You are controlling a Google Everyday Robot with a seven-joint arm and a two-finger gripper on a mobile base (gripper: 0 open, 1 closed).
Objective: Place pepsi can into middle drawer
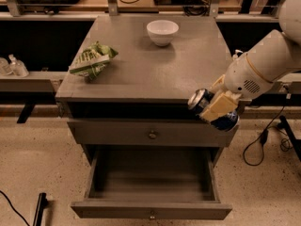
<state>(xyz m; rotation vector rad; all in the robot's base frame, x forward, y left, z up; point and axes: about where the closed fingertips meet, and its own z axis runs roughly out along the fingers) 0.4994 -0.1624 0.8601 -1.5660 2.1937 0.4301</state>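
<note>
My gripper (212,111) is shut on the pepsi can (227,122), a dark-blue can held tilted on its side with its silver end (197,99) pointing left. It hangs at the cabinet's front right corner, higher than the closed top drawer. The middle drawer (150,210) is pulled open below it, a shallow grey tray with a small knob (151,215) on its front panel. The can is above the drawer's right end and well clear of its floor.
On the cabinet top (155,69) sit a white bowl (162,32) at the back and a green-and-white snack bag (91,60) at the left. The closed drawer (117,133) above has a knob (152,134). Cables (263,140) lie on the floor at the right.
</note>
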